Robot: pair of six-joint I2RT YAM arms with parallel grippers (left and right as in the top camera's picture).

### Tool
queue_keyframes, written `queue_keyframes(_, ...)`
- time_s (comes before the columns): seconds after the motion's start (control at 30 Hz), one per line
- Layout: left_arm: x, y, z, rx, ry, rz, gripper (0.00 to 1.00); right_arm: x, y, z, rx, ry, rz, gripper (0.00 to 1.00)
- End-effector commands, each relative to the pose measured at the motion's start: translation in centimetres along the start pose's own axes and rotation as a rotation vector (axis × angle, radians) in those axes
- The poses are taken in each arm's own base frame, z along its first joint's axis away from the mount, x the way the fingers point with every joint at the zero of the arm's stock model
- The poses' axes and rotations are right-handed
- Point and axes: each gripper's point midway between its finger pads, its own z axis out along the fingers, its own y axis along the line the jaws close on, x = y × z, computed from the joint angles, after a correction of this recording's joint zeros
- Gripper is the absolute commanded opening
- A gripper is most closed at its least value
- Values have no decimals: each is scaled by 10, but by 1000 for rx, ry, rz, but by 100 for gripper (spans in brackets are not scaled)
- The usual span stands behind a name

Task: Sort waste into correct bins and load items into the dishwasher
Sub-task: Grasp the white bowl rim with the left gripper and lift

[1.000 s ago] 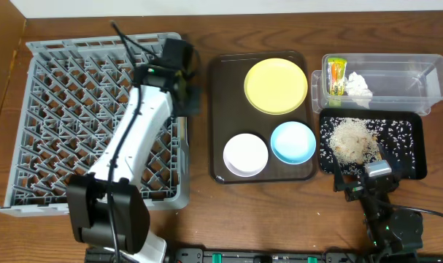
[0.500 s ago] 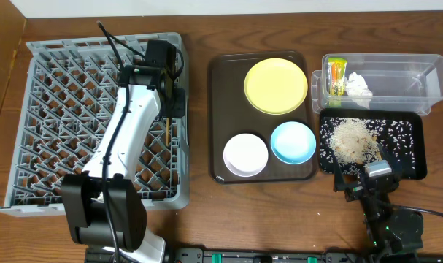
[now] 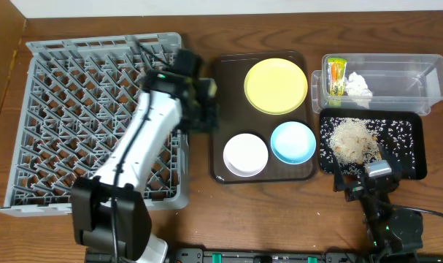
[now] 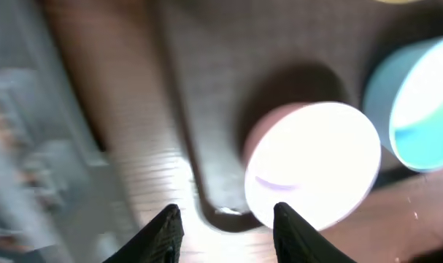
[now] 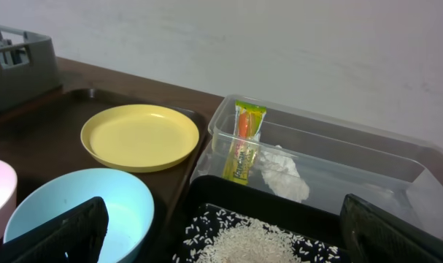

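Note:
My left gripper point(image 3: 205, 109) hovers over the gap between the grey dishwasher rack point(image 3: 75, 109) and the brown serving tray point(image 3: 225, 88). In the blurred left wrist view this gripper point(image 4: 225, 228) is open and holds nothing, with the white bowl point(image 4: 312, 164) just ahead to its right. The tray carries the yellow plate point(image 3: 276, 85), the white bowl point(image 3: 245, 154) and the light blue bowl point(image 3: 293, 142). The snack wrapper point(image 3: 336, 75) and tissue point(image 3: 358, 85) lie in the clear tub point(image 3: 411, 77). Rice scraps point(image 3: 352, 139) lie in the black tray point(image 3: 414, 157). My right gripper point(image 5: 225, 241) rests open at that tray's near edge.
The left arm point(image 3: 144, 146) stretches diagonally across the rack's right half. The back edge of the table runs just behind the rack and the tub. Bare wood point(image 3: 199, 197) shows in front of the rack and the brown tray.
The left gripper has opened over the rack's right side and swung right to the brown tray's left edge. The right arm has not moved.

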Motion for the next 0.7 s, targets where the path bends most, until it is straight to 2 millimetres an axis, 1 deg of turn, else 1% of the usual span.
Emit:
queue_keyframes(0.0, 24, -17, 19, 31, 66, 31, 43, 2, -3, 0, 16, 6, 12, 99)
queue_keyframes(0.07, 31, -15, 32, 21, 76, 23, 45, 2, -3, 0, 16, 6, 12, 99)
queue_keyframes(0.13, 35, -4, 46, -20, 70, -8, 50, 2, -3, 0, 16, 6, 12, 99)
queue_keyframes(0.2, 37, 1, 62, -11, 52, -16, 53, 2, -3, 0, 16, 6, 12, 99)
queue_keyframes(0.3, 38, -7, 78, 71, 29, -10, 54, 2, -3, 0, 16, 6, 12, 99)
queue_keyframes(0.33, 38, -14, 83, 122, 20, -6, 54, 2, -3, 0, 16, 6, 12, 99)
queue_keyframes(0.4, 39, -24, 91, 191, 18, -8, 51, 2, -3, 0, 16, 6, 12, 99)
queue_keyframes(0.43, 39, -24, 95, 196, 17, -26, 48, 2, -3, 0, 16, 6, 12, 99)
queue_keyframes(0.47, 41, -22, 100, 194, 19, -37, 42, 2, -3, 0, 16, 6, 12, 99)
queue_keyframes(0.6, 42, -19, 113, 194, 22, -56, 35, 2, -3, 0, 16, 6, 12, 99)
queue_keyframes(0.67, 39, -19, 116, 196, 18, -87, 28, 2, -3, 0, 16, 6, 12, 99)
